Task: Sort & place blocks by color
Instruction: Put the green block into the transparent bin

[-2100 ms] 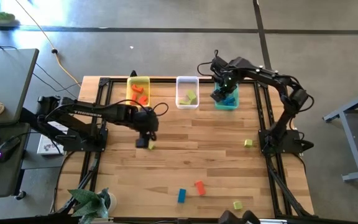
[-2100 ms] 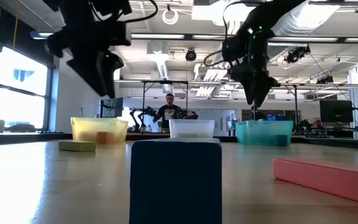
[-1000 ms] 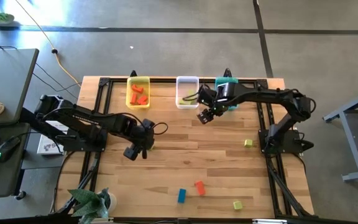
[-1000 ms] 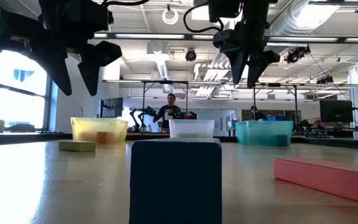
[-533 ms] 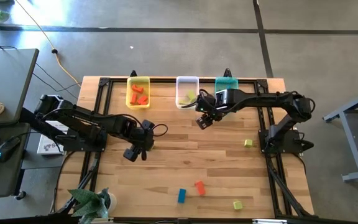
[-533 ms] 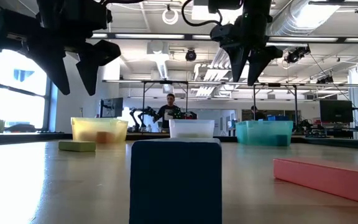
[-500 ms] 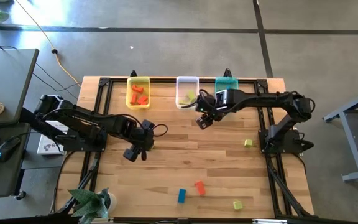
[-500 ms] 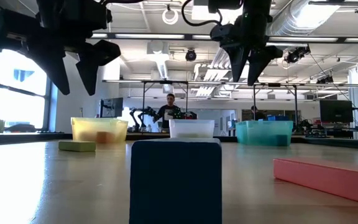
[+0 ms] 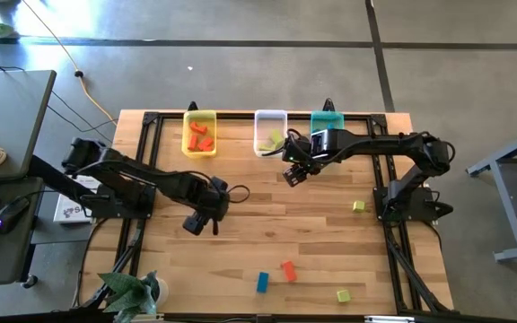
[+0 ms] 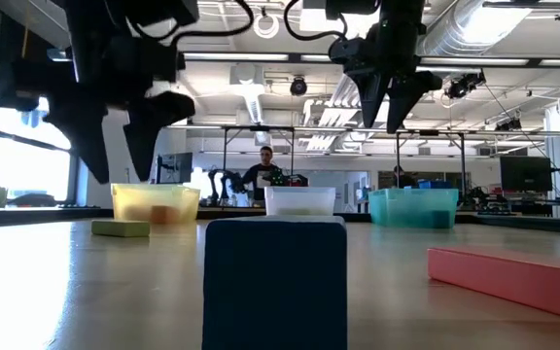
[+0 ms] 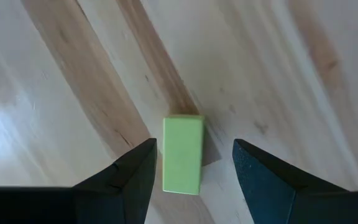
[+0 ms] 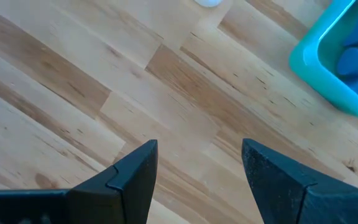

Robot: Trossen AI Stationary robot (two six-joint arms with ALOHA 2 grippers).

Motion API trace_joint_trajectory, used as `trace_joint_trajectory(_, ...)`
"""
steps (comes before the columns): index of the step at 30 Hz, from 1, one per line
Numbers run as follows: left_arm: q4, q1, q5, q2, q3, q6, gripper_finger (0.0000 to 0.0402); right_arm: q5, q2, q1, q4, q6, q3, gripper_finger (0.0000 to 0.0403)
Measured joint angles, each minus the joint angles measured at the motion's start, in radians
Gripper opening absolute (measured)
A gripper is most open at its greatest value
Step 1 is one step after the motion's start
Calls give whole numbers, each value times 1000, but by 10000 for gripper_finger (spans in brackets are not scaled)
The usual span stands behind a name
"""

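Observation:
My left gripper (image 9: 200,222) is open and points down over a yellow-green block (image 11: 183,154) that lies flat on the wood. Its fingers (image 11: 194,144) stand on either side of the block, above it and not touching. In the low view that block (image 10: 120,228) sits below the gripper (image 10: 117,177). My right gripper (image 9: 293,175) hangs open and holds nothing (image 12: 199,144), in front of the clear bin (image 9: 270,133) and teal bin (image 9: 327,121). Near the front edge lie a red block (image 9: 288,270), a blue block (image 9: 262,282) and a yellow-green block (image 9: 343,295). Another yellow-green block (image 9: 358,206) lies at the right.
The yellow bin (image 9: 199,133) at the far edge holds red blocks. The clear bin holds yellow-green ones, and the teal bin (image 12: 334,56) holds blue. Black frame rails (image 9: 146,144) run along both table sides. Bare wood (image 9: 267,215) lies between the arms.
My left gripper has sunk toward the yellow-green block and shifted slightly toward the near edge, staying open. My right gripper moved a long way toward the near edge, away from the bins, then kept still.

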Motion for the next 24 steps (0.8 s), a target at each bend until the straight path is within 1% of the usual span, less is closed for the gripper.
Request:
trace_joint_trajectory(4, 2, 11, -12, 74, 0, 0, 201, 0, 0, 0, 0, -2, 0, 220)
trace_joint_trajectory(10, 8, 46, -85, 158, 0, -18, 201, 0, 0, 0, 0, -2, 0, 220)
trace_joint_trajectory(18, 21, 75, -41, 215, 4, -16, 199, 1, 0, 0, 0, -6, 0, 220)
trace_joint_trajectory(21, 26, 74, -33, 218, 3, -3, 179, 1, 0, 0, 0, -7, 0, 220)
trace_joint_trajectory(24, 33, 75, -19, 218, 2, 18, 138, 1, 0, 0, 0, -7, 0, 220)
